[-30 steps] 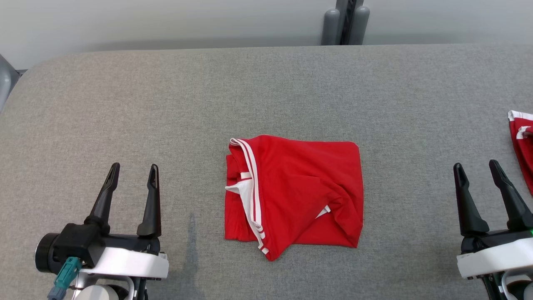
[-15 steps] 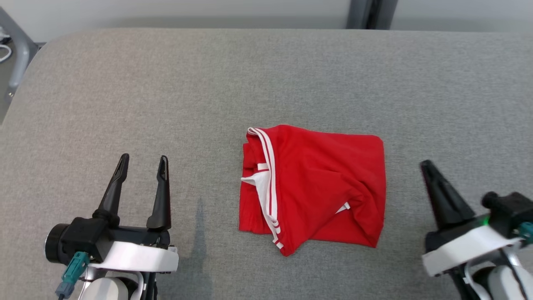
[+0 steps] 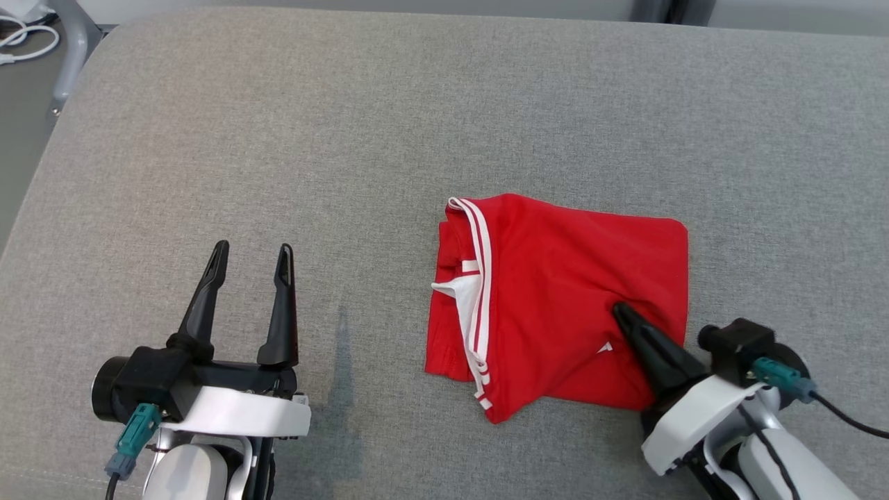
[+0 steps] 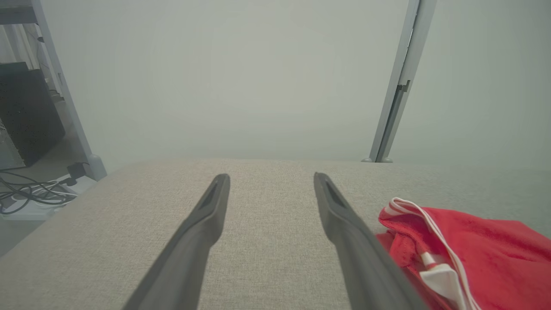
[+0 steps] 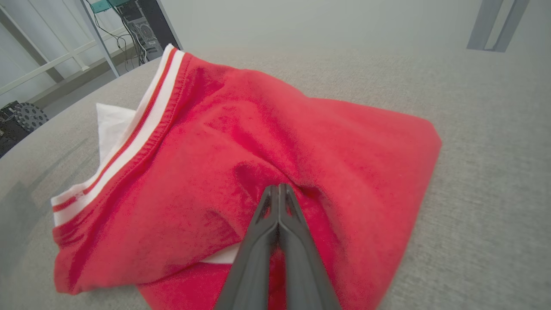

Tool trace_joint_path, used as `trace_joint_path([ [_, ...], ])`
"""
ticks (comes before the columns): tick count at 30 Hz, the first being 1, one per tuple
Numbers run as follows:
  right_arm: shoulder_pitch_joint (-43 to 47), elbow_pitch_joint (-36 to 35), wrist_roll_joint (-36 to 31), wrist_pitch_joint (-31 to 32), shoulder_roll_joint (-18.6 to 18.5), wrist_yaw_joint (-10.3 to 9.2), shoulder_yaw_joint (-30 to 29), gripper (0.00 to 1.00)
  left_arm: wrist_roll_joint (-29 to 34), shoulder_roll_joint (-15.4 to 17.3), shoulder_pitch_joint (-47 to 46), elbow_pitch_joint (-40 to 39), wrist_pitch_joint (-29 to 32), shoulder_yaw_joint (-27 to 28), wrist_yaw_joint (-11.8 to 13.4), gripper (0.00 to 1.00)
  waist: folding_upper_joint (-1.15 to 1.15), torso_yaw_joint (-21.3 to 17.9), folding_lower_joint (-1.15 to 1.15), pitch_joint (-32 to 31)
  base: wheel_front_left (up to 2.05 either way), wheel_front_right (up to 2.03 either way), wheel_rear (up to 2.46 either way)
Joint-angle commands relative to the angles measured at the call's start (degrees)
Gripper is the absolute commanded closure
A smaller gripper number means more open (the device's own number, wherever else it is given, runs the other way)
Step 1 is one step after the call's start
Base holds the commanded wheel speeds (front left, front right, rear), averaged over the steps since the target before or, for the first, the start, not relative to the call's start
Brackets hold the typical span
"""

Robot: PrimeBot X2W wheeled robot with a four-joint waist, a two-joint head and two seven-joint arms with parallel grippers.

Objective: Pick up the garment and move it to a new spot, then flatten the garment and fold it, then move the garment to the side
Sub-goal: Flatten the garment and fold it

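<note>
Head view: folded red fabric garment with white stripes (image 3: 555,298) lies right of centre on the grey padded bench (image 3: 278,139), nearer its front edge. Right gripper (image 3: 619,310) is pinched fully together with its tip on the cloth and nothing clamped. I read that as a sideways push. Left gripper (image 3: 253,245) is spread wide, empty, well clear. Left wrist: bare bench between the fingers. Right wrist: tips pressing a crease.

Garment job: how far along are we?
Done: the garment lies folded in the middle of the table. In hand: the right gripper is shut, tips at a crease in it; the left gripper is open, off to the side. Left: moving it aside.
</note>
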Motion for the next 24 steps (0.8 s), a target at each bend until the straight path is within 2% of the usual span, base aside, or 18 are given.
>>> trace_joint_path([
  [1,-0.69,1.14,0.67,-0.15,-0.39,-0.03,1.30,1.00,-0.37,-0.05,-1.08,0.22,-0.42,-0.08,-0.04,0.00,0.00,0.23,0.00,0.18,0.00,0.00,0.00],
  [7,-0.79,2.89,3.05,0.56,-0.81,-0.03,6.59,1.00,-0.66,-0.20,-1.64,0.97,-0.75,0.15,0.01,0.00,0.00,0.04,0.00,0.55,0.00,0.00,0.00],
  [16,1.92,1.97,5.54,1.33,-0.32,-0.02,11.60,1.00,-0.84,-0.24,-1.75,1.84,-0.90,0.53,-0.40,0.00,0.00,-0.76,0.00,0.31,0.00,0.00,0.00],
  [21,2.93,-1.81,5.42,-1.39,-0.61,-0.03,9.46,1.00,-0.74,0.04,-1.12,2.13,-0.95,0.99,-0.52,0.00,0.00,-1.55,0.00,-0.38,0.00,0.00,0.00],
  [24,5.39,-6.52,4.00,-2.57,-0.85,-0.03,4.87,1.00,-0.57,0.71,-0.54,2.12,-0.96,1.55,-0.51,0.00,0.00,-2.64,0.00,-1.55,0.00,0.00,0.00],
])
